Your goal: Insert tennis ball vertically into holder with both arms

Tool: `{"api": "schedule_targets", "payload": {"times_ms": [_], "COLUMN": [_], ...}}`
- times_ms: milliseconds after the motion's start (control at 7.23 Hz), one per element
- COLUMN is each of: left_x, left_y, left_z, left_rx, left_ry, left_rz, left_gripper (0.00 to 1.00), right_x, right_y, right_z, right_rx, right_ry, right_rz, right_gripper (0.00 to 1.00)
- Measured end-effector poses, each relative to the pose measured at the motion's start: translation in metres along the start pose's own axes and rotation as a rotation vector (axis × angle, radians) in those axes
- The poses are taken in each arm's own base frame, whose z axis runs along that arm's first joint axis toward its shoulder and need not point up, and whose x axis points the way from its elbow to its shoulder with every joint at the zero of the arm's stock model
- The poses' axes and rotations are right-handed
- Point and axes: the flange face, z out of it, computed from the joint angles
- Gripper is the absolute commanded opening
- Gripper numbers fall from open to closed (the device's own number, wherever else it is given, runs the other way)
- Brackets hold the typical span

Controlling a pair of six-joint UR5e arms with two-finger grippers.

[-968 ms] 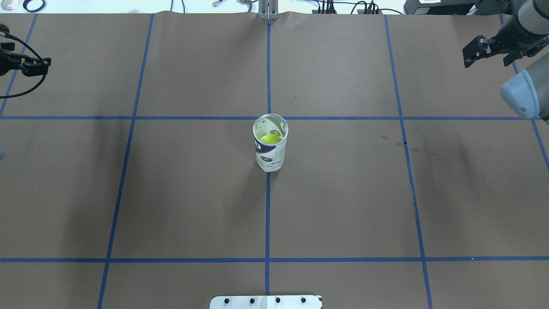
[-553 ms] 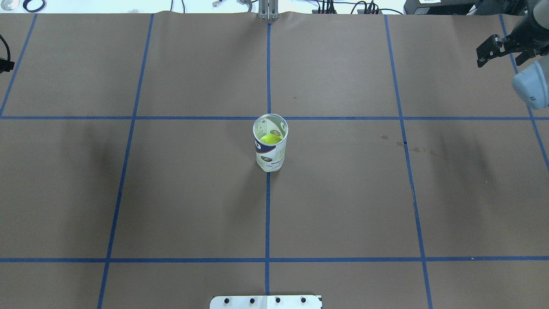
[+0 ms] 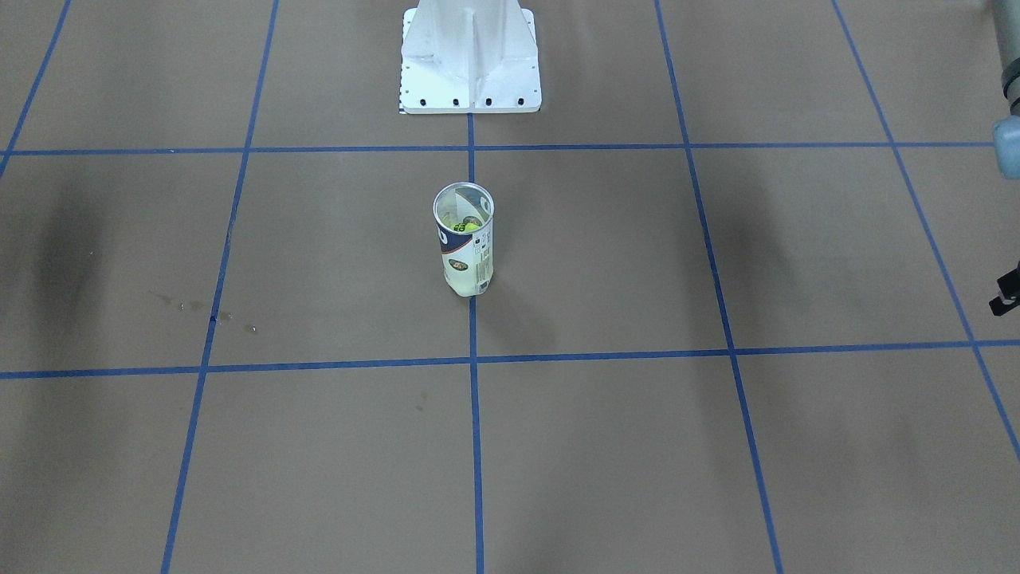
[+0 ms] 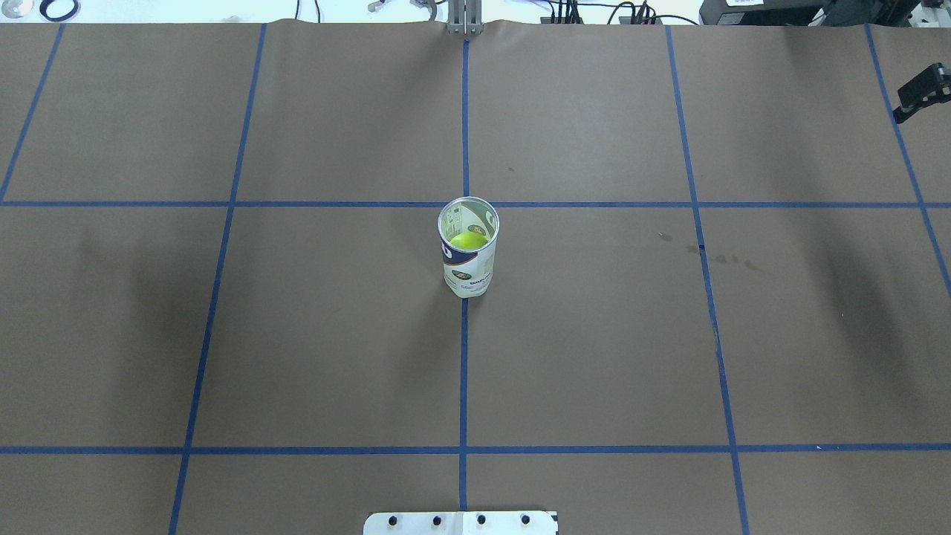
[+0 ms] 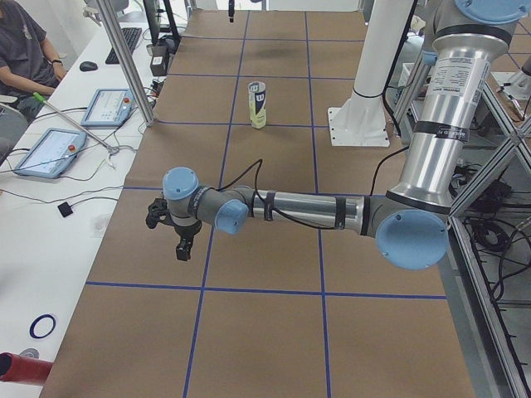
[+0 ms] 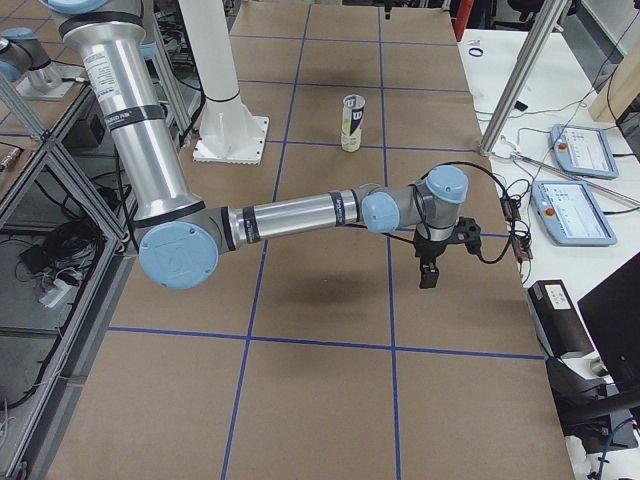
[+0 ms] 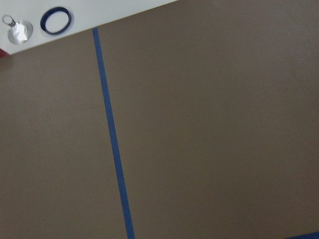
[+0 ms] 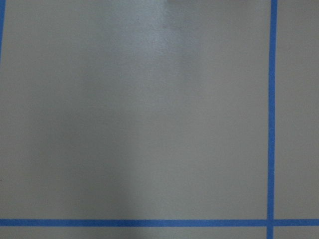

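Observation:
The holder (image 4: 468, 256), a clear tube with a white and navy label, stands upright at the table's centre, on a blue tape line. A yellow-green tennis ball (image 4: 468, 240) sits inside it, below the open rim, and shows in the front-facing view too (image 3: 465, 226). Both arms are far from it. My right gripper (image 4: 920, 93) shows only as a black piece at the overhead view's right edge, and hangs over the table's end (image 6: 428, 272). Of my left gripper (image 3: 1006, 296), a sliver shows at the front-facing view's edge, and it hangs over the other end (image 5: 182, 247). Both grippers are open.
The white pedestal (image 3: 470, 60) stands behind the holder on the robot's side. Metal frame posts (image 5: 124, 62), tablets (image 5: 50, 153) and a seated person (image 5: 25, 50) line the side bench beyond the paper's edge. Blue tape (image 4: 464, 371) marks a grid on the brown paper.
Both arms have drawn back outward. The left gripper has left the overhead view on its left, and the right gripper has slid to its right edge. The holder and ball have not moved.

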Motion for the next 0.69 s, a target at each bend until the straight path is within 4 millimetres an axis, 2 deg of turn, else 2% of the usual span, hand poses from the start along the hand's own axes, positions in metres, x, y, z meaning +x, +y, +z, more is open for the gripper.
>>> {"api": "schedule_targets", "payload": {"times_ms": [277,415,691], "left_x": [-0.032,-0.046,-0.047], "left_y": [0.025,0.048,0.086], "left_z": [-0.008,-0.014,-0.028], "left_rx": [-0.044,-0.042,-0.027], "left_ry": [0.023,0.026,0.029], "left_rz": [-0.102,-0.127,-0.123], "left_gripper": [0.99,0.99,0.99], "right_x": [0.029,0.04,0.064], "right_y": [0.014,0.021,0.037], "right_z": [-0.001,-0.001,0.002], "right_rx": [-0.007,-0.01,-0.018], "right_ry": [-0.018,-0.027,-0.028], "right_rz": [0.014,0.015,0.007], "right_gripper": [0.99,0.99,0.99]}}
